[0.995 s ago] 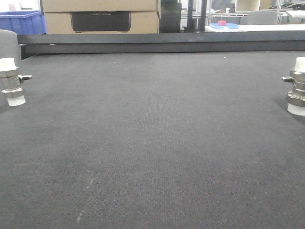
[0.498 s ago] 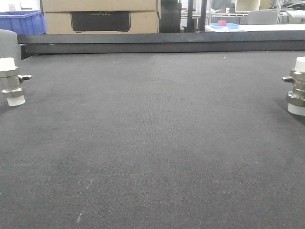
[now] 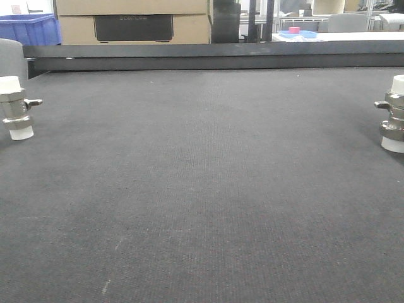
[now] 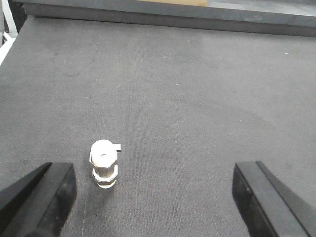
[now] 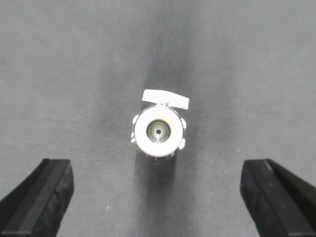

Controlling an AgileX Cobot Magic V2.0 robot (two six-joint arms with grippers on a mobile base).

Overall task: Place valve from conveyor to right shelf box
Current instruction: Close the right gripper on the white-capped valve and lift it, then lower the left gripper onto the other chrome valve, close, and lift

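Observation:
Two silver valves with white caps stand upright on the dark grey conveyor [image 3: 208, 189]: one valve [image 3: 16, 107] at the left edge of the front view, another valve [image 3: 394, 113] at the right edge. My left gripper [image 4: 155, 202] is open above the belt; a valve [image 4: 104, 164] stands ahead of it, close to the left finger [image 4: 42, 197]. My right gripper [image 5: 155, 197] is open, hanging over a valve [image 5: 159, 129] seen from the top, centred just ahead of the gap between its fingers [image 5: 44, 195]. The right shelf box is out of view.
A black side rail [image 3: 208, 57] runs along the belt's far edge. Behind it stand a cardboard box [image 3: 132, 22], a blue crate [image 3: 28, 28] and a white table with a pink object [image 3: 293, 30].

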